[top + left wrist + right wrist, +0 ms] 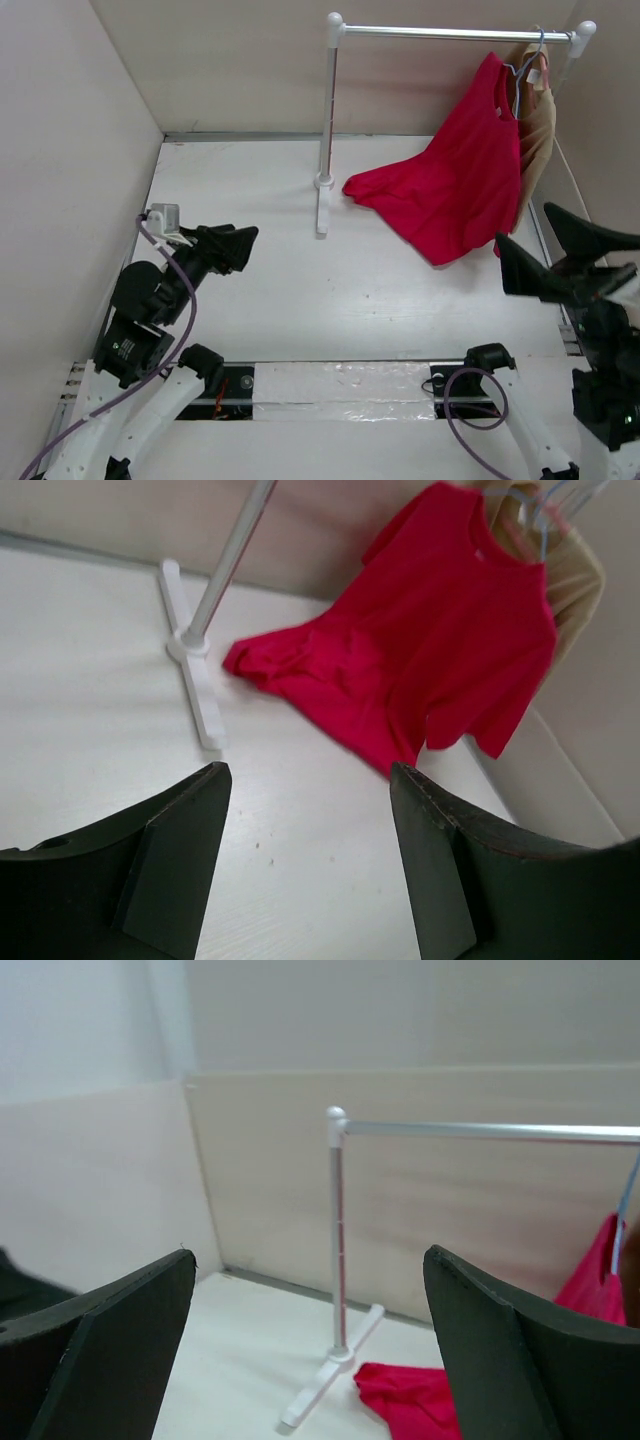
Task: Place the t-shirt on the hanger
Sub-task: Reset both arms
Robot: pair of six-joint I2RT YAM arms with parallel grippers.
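Observation:
The red t-shirt (462,178) hangs by its neck from the light-blue hanger (527,62) at the right end of the rail, and its lower part trails onto the table. The left wrist view shows the t-shirt (440,650) and the hanger (545,510) far ahead. In the right wrist view only the t-shirt's hem (410,1400) and one shoulder show. My left gripper (245,250) stands open over the left of the table, well away from the cloth, with nothing between its jaws (310,770). My right gripper (523,225) is open and empty just below the shirt's lower right corner (310,1255).
A white clothes rack with a metal rail (455,33) and a post on a foot (322,185) stands at the back. A tan garment (540,130) hangs behind the t-shirt. Walls close in on the left, back and right sides.

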